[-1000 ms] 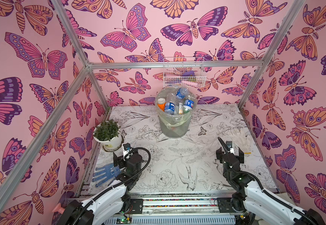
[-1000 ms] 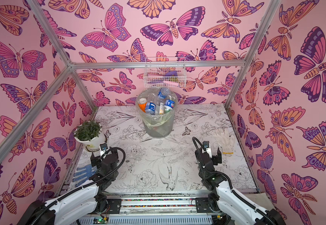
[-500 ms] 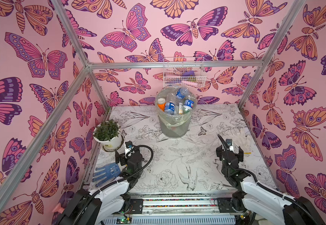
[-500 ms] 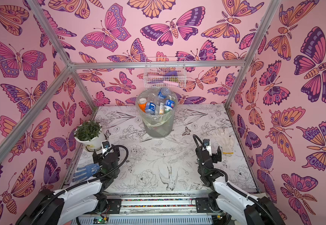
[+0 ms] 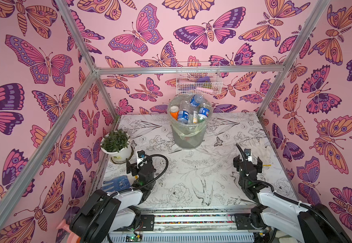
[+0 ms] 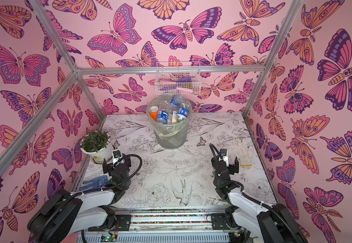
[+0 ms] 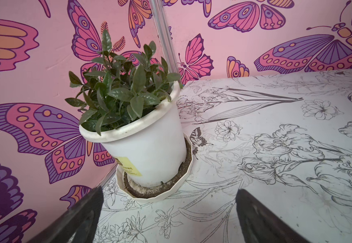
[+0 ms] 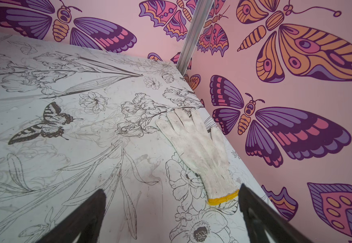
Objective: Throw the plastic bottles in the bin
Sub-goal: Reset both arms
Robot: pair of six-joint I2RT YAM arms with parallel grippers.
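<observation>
Both my grippers are edging forward, away from the near edge of the table [image 5: 191, 168]. Over the last second they have moved forward only slightly, carrying nothing. My left gripper [image 5: 139, 163] is hanging with its jaws spread wide and empty, and my right gripper [image 5: 248, 162] is doing the same.

The bottles [image 5: 183, 114] are all sitting heaped in the bin [image 5: 188, 134] at the back middle of the table, the top ones poking above its rim. I am seeing no bottle left on the table in any view, so I am judging the job finished and this movement a return to rest.

Only the top views are showing the bin [image 6: 169, 136], the bottles [image 6: 162, 115] and the blue glove [image 5: 116, 185] lying beside my left arm. My left wrist view, past the left gripper [image 7: 169, 190], is showing just the pot [image 7: 149, 147] in its saucer by the wall. My right wrist view, past the right gripper [image 8: 172, 189], is showing the white glove [image 8: 196, 143] lying flat near the wall, its yellow cuff close to one finger.
</observation>
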